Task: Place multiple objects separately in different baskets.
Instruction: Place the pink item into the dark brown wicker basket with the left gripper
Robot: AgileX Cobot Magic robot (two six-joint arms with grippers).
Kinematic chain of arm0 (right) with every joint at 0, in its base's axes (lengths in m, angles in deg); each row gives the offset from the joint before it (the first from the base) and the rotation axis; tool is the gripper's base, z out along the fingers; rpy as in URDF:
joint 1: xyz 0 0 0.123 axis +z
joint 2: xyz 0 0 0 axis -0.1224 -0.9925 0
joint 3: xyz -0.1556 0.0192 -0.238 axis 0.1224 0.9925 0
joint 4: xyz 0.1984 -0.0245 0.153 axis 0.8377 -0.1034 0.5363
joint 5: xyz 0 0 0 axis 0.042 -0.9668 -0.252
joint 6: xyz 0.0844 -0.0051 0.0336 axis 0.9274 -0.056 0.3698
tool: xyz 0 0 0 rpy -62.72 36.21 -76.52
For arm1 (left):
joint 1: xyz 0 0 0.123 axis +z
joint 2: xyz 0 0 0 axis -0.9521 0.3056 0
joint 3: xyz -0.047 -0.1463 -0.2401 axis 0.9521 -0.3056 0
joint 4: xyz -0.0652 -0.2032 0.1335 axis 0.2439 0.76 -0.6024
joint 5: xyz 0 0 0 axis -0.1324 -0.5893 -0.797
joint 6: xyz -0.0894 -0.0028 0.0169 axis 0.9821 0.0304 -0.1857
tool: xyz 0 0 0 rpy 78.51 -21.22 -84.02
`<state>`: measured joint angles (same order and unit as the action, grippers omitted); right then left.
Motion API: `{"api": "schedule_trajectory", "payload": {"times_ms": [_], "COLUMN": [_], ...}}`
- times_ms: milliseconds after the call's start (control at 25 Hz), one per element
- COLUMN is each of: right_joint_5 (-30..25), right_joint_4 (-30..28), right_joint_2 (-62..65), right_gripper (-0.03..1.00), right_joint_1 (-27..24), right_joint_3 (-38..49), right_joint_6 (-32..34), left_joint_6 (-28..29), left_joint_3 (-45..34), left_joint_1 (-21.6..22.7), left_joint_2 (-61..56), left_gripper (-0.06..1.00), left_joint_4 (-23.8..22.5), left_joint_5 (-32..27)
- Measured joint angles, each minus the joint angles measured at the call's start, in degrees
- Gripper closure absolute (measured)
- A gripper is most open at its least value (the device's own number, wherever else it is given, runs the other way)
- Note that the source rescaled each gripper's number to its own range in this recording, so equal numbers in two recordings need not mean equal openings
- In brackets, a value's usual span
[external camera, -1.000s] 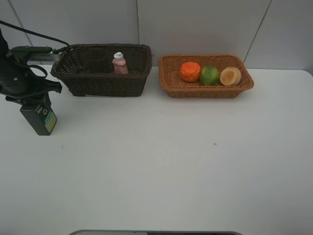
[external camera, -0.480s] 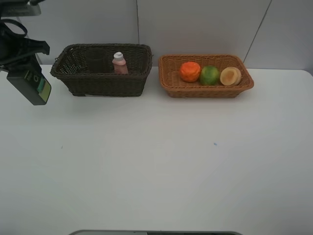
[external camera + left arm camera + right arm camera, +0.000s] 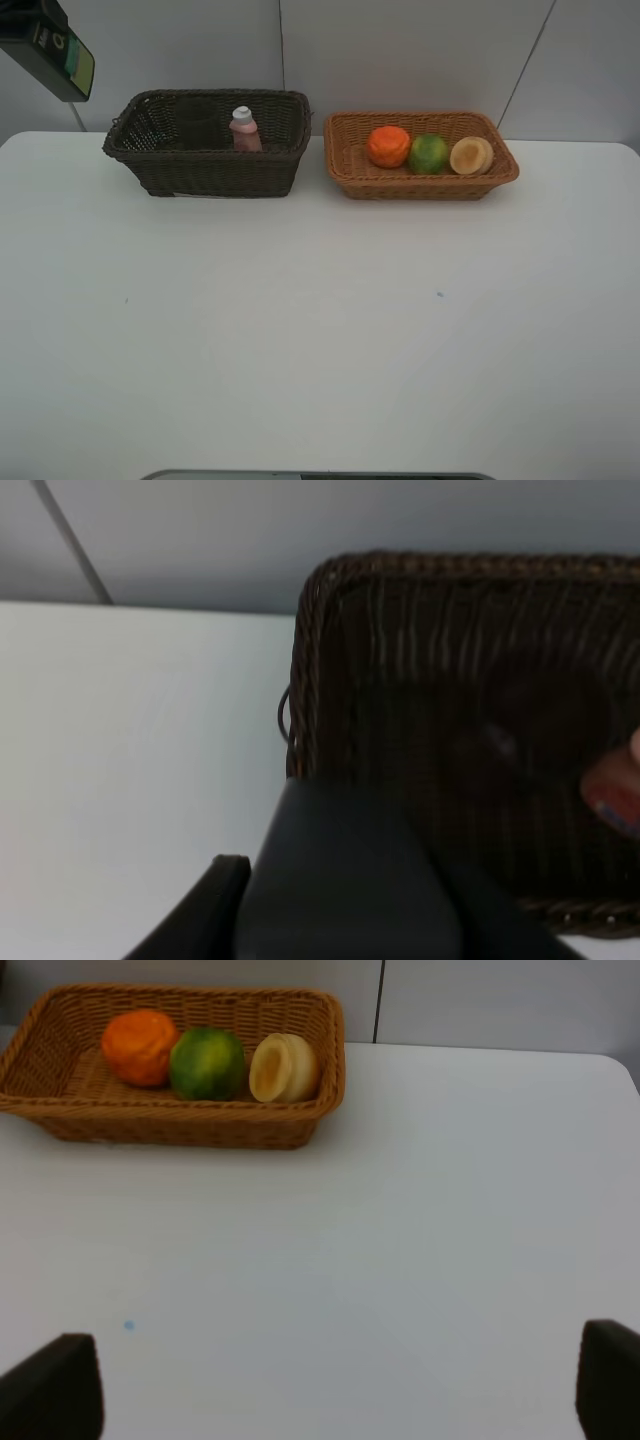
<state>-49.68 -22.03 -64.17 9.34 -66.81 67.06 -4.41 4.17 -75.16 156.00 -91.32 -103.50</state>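
Note:
The dark green box (image 3: pixel 55 52) hangs high at the far left, above and left of the dark brown basket (image 3: pixel 205 165). In the left wrist view my left gripper (image 3: pixel 340 910) is shut on this box (image 3: pixel 350 850), with the dark basket (image 3: pixel 450 680) beneath and beyond it. The slim pink white-capped bottle (image 3: pixel 244 130) stands inside that basket. The light tan basket (image 3: pixel 420 178) holds the orange fruit (image 3: pixel 388 146), the green fruit (image 3: pixel 429 153) and a pale yellow peach-like fruit (image 3: pixel 471 156). My right gripper (image 3: pixel 330 1390) is open above bare table, well short of the tan basket (image 3: pixel 180 1125).
The white table (image 3: pixel 320 330) spreads in front of both baskets. A grey wall rises right behind them. The two baskets stand side by side with a narrow gap between them. The right arm does not show in the exterior view.
My left gripper has lifted the dark green box from the table at the left up to the top left corner of the exterior view. The baskets and their contents have not moved.

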Motion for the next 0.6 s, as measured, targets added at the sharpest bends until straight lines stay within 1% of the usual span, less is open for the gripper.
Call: {"api": "schedule_trajectory", "payload": {"times_ms": [200,480,600], "right_joint_5": [0.00,0.00,0.00], "right_joint_4": [0.00,0.00,0.00], "right_joint_2": [0.00,0.00,0.00], "right_gripper": [-0.03,-0.03,-0.03], "right_joint_1": [0.00,0.00,0.00], "right_joint_3": [0.00,0.00,0.00], "right_joint_6": [0.00,0.00,0.00], "left_joint_6": [2.29,4.67,4.76], "left_joint_3": [0.08,0.08,0.08], "left_joint_1": [0.00,-0.12,-0.82], "left_joint_2": [2.43,9.87,12.09], "left_gripper": [0.51,0.51,0.51], "left_joint_4": [-0.54,-0.59,-0.14], "left_joint_5": [5.17,7.15,9.54]}}
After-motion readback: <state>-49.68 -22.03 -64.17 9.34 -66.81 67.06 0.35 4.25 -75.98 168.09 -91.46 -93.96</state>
